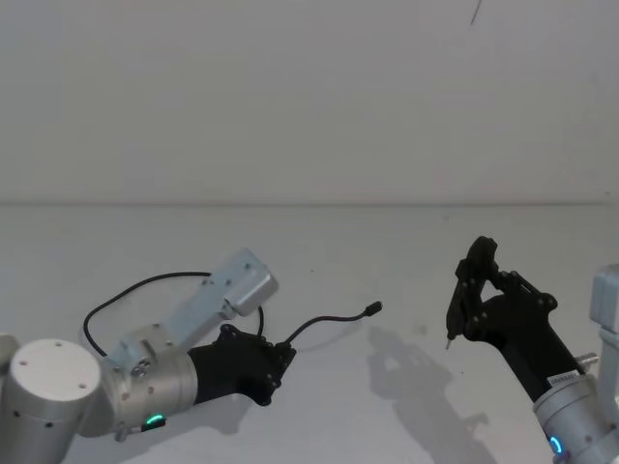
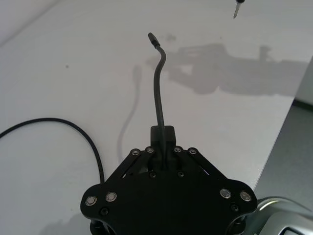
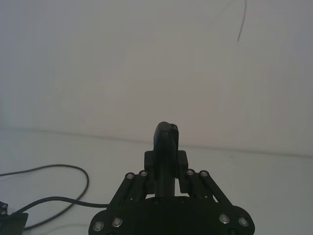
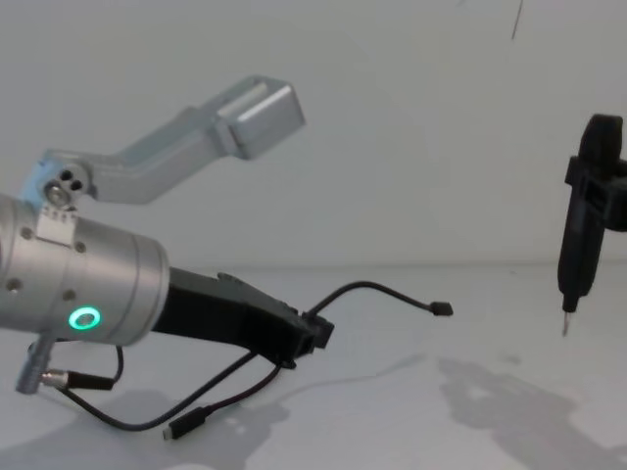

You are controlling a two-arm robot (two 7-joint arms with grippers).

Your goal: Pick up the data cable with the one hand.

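Left hand [image 1: 283, 354] clamps the data cable [image 1: 329, 321] — end jutting forward.

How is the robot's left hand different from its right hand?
The left end effector is shut on the cable; the right end effector grips a pen-like tool. The left sits low over the table; the right is raised, tool tip pointing down. Both are black.

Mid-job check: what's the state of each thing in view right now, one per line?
data cable: gripped, one plug end raised off the table, the rest trailing down.
left gripper: jaws shut on the data cable, low over the table.
right gripper: jaws shut on a pen-shaped tool, tip down, clear of the table.
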